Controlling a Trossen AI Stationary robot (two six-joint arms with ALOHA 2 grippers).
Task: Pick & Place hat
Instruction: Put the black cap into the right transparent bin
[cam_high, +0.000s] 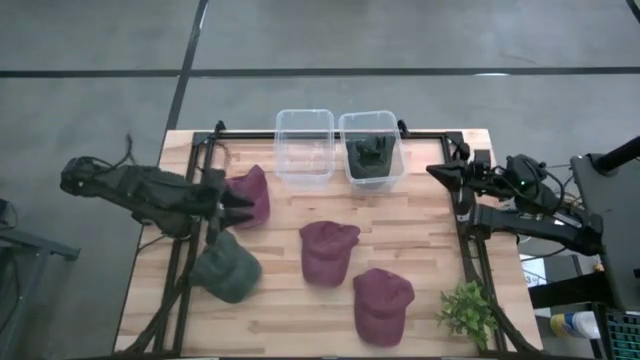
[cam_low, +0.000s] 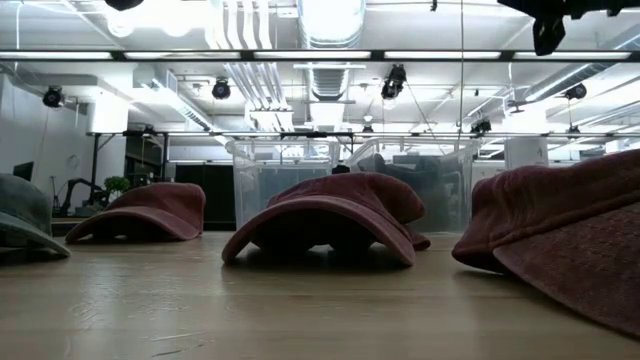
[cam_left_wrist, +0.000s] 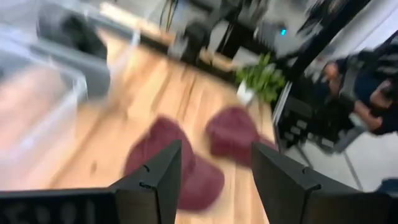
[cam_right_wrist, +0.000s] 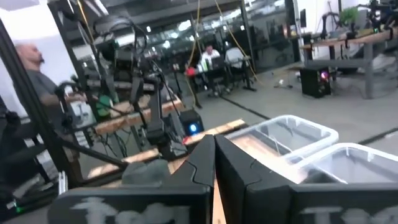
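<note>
Left hand (cam_high: 240, 207) released over maroon hat (cam_high: 250, 195) — empty, right hand (cam_high: 437, 172) clenched, idle.

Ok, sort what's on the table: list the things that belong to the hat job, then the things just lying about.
Job things:
- three maroon hats
- green hat on the table
- empty bin
- bin holding a green hat
- left gripper, open, over the leftmost maroon hat
- right gripper, shut, waiting at the table's right edge

Lying about:
- small plant
</note>
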